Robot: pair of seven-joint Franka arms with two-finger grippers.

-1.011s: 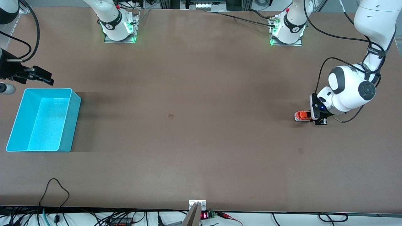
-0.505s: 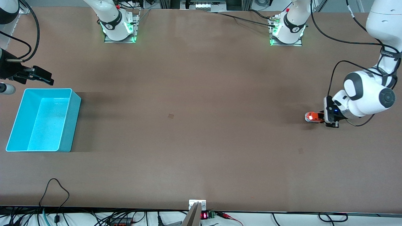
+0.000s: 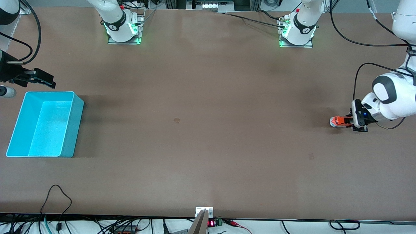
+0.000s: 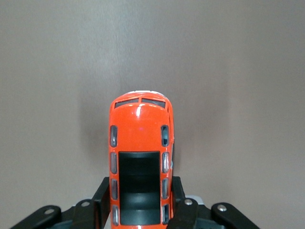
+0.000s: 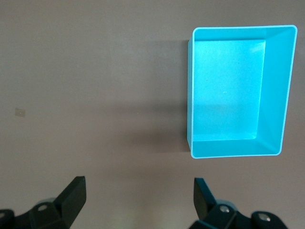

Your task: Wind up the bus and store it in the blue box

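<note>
The orange bus [image 3: 338,121] sits low on the table at the left arm's end, its whitish front pointing toward the table's middle. My left gripper [image 3: 350,123] is shut on the bus's rear sides. In the left wrist view the bus [image 4: 140,162] shows its dark roof panel, with my left gripper [image 4: 139,200] clamped on both sides. The blue box [image 3: 44,124] stands open at the right arm's end. My right gripper [image 3: 44,79] is open and empty, up in the air by the box's edge nearest the arm bases. The right wrist view shows the box [image 5: 237,90] and my right gripper [image 5: 139,193].
A small tan mark [image 3: 176,120] lies on the brown table near its middle. Cables and a small display [image 3: 211,223] run along the table edge nearest the camera. The arm bases [image 3: 123,27] stand along the far edge.
My left gripper has drawn the bus along the table toward the left arm's end, away from the middle. The right arm has not moved.
</note>
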